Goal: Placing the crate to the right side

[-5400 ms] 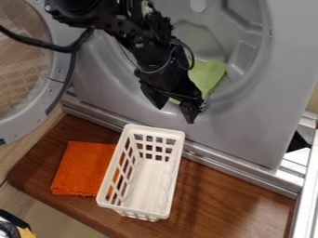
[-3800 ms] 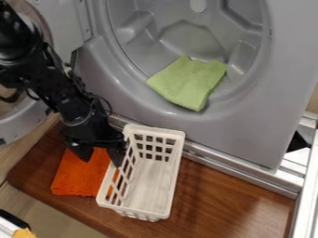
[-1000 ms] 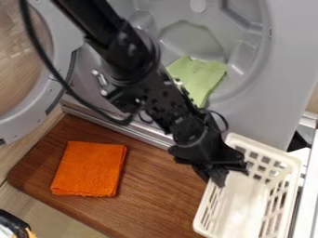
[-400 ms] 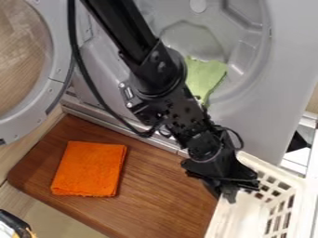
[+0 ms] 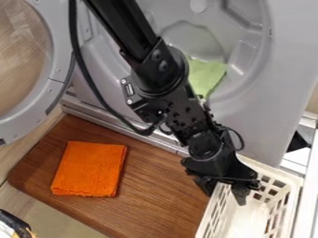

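The black gripper (image 5: 223,191) is at the lower right, its fingers parted around the top of the white crate's left wall, near the back corner. One finger is outside the crate and the other inside it. The white plastic crate (image 5: 249,220) lies at the right end of the brown wooden board, against the metal rail, with its front end cut off by the view's bottom edge. The gripper hides part of its back left corner.
A folded orange cloth (image 5: 90,168) lies on the left of the wooden board (image 5: 158,195). Behind stands a grey drum opening (image 5: 248,97) with a green cloth (image 5: 206,78), its round door (image 5: 59,76) swung out at left.
The crate has gone from beside the orange cloth to the board's right end, along with the gripper. Since the last earlier frame the fingers have spread and the crate has shifted slightly.
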{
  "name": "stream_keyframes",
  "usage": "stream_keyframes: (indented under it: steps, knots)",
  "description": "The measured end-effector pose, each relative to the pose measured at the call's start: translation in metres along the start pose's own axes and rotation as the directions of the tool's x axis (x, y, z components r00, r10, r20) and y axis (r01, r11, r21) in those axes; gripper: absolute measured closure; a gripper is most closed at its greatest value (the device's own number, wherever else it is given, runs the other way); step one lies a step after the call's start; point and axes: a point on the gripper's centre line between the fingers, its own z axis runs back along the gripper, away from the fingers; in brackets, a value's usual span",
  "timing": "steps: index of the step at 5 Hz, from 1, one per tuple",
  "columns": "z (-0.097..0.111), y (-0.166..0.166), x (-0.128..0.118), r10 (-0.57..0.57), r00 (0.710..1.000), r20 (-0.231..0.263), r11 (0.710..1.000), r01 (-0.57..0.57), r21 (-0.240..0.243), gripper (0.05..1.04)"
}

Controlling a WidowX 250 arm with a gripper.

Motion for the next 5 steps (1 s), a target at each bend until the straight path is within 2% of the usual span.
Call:
stream_keyframes:
  steps: [1, 2, 3, 4, 5]
  knots:
    - [0.006, 0.004, 0.002, -0.007, 1.000, 0.000, 1.000, 0.007, 0.013, 0.066]
    - [0.030, 0.009, 0.016, -0.062, 0.998, 0.000, 0.993, 0.062, 0.102, 0.073]
    - [0.057, 0.007, 0.026, -0.132, 0.990, 0.048, 0.983, 0.125, 0.131, 0.077]
    - [0.075, 0.010, 0.029, -0.171, 0.985, 0.031, 0.969, 0.162, 0.184, 0.079]
    - [0.075, 0.010, 0.030, -0.181, 0.983, 0.028, 0.967, 0.173, 0.189, 0.079]
